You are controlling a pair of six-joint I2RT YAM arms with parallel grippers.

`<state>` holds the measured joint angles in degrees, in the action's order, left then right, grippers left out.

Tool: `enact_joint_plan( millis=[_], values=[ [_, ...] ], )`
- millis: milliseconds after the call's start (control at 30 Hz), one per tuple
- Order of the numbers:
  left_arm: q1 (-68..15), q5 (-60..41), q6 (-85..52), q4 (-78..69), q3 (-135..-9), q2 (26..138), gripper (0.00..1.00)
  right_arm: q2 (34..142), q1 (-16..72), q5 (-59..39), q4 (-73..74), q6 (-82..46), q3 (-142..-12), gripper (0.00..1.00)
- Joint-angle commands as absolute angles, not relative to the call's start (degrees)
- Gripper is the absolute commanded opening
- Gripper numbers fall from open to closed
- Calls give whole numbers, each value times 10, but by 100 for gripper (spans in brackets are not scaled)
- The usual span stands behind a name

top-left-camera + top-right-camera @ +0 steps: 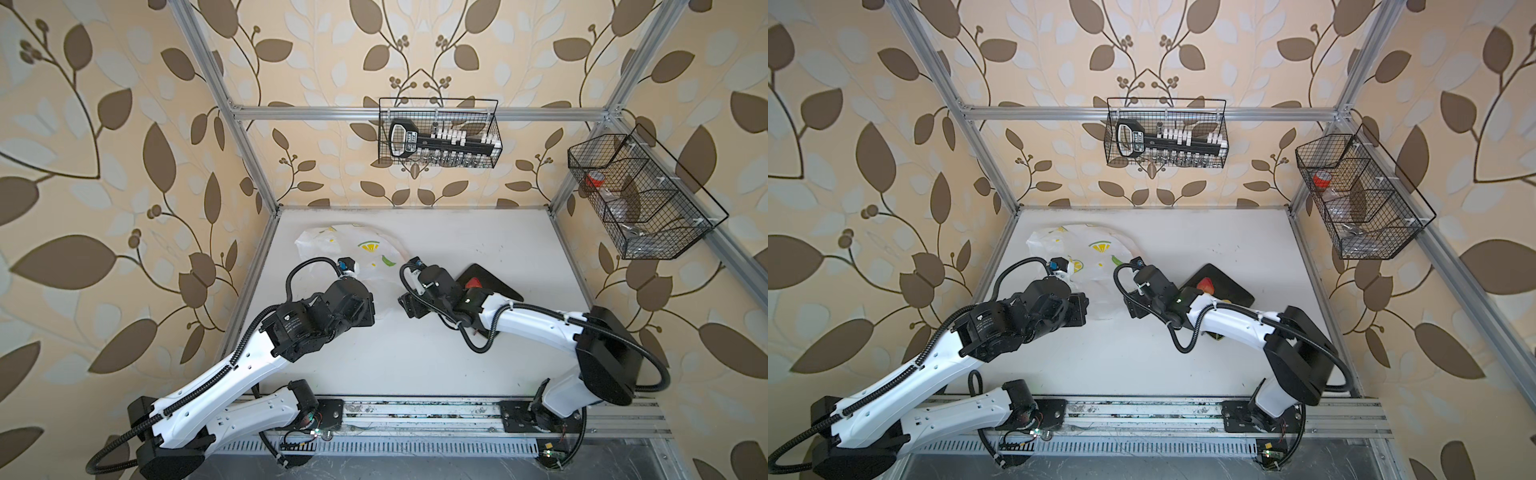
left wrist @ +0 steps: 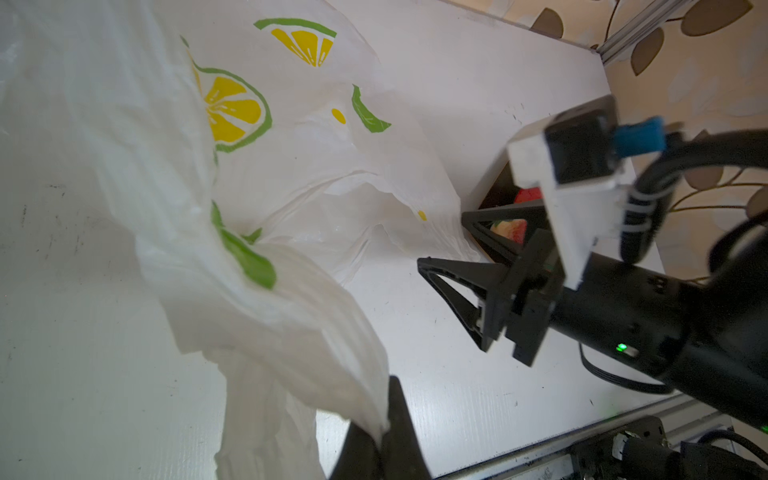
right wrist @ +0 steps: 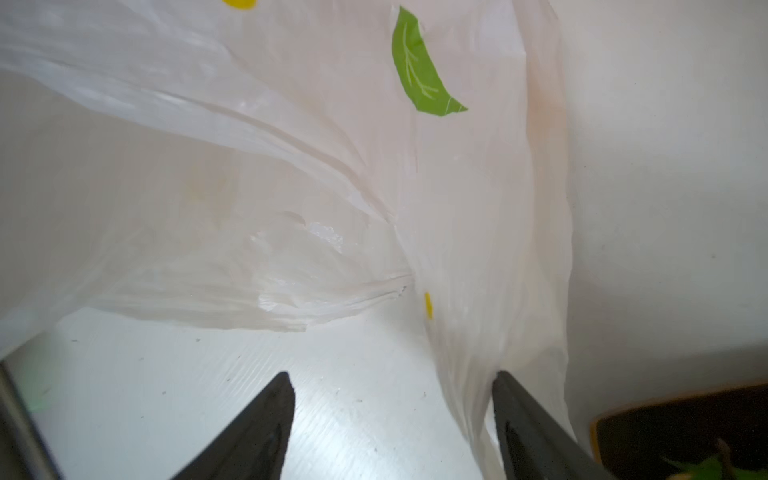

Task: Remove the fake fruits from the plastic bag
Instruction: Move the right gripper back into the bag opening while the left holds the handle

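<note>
Pointing wide-open right gripper (image 3: 390, 374) at plastic bag (image 3: 291, 166) lying just ahead on surface (image 2: 83, 332), pinching its edge in shut left gripper (image 2: 380, 428), with fake strawberry (image 1: 1205, 286) behind on dark plate (image 1: 1233, 291).

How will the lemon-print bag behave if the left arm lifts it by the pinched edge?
Probably floppy: the plastic bag hangs in soft folds from the left gripper, so it should sag, not hold shape. Likely very light: the film is thin and translucent. Its glossy surface might slip out of a pinch.
</note>
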<state>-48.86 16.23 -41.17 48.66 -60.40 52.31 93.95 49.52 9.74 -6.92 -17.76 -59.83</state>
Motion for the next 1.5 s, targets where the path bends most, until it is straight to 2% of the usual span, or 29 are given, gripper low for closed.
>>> enact_joint_plan(
  millis=[0, 33, 100, 167, 233, 300, 400, 533, 633, 800, 900, 1033, 1167, 1333, 1467],
  values=[
    [-480, 164, -390, 508, -636, 523, 0, 985, 498, 187, -57, -156, -636, 67],
    [-479, 167, -386, 512, -639, 521, 0, 994, 497, 207, -58, -155, -643, 62],
    [-478, 182, -381, 529, -650, 518, 0, 1005, 488, 239, -65, -151, -657, 40],
    [-478, 194, -376, 540, -660, 514, 0, 1002, 468, 237, -70, -149, -668, 23],
    [-478, 198, -366, 546, -667, 509, 0, 992, 445, 229, -71, -142, -674, 11],
    [-478, 197, -352, 555, -673, 509, 0, 978, 417, 201, -74, -137, -678, 4],
    [-478, 176, -327, 562, -668, 516, 0, 960, 375, 145, -82, -136, -686, 2],
    [-478, 128, -315, 529, -639, 527, 0, 971, 359, 95, -89, -132, -690, 3],
    [-478, 95, -318, 483, -616, 542, 0, 989, 359, 66, -110, -156, -704, 12],
    [-478, 67, -336, 441, -611, 565, 0, 944, 359, 3, -134, -205, -701, 51],
    [-478, 62, -339, 437, -617, 572, 0, 882, 364, -14, -153, -214, -679, 65],
    [-478, 64, -340, 435, -623, 571, 0, 799, 406, -5, -175, -192, -642, 67],
    [-478, 76, -341, 448, -632, 568, 0, 767, 487, -8, -127, -210, -584, 62],
    [-479, 88, -339, 458, -644, 567, 0, 873, 519, 2, -24, -308, -590, 56],
    [-478, 96, -338, 462, -650, 564, 0, 984, 517, 51, 32, -412, -650, 57]
  ],
)
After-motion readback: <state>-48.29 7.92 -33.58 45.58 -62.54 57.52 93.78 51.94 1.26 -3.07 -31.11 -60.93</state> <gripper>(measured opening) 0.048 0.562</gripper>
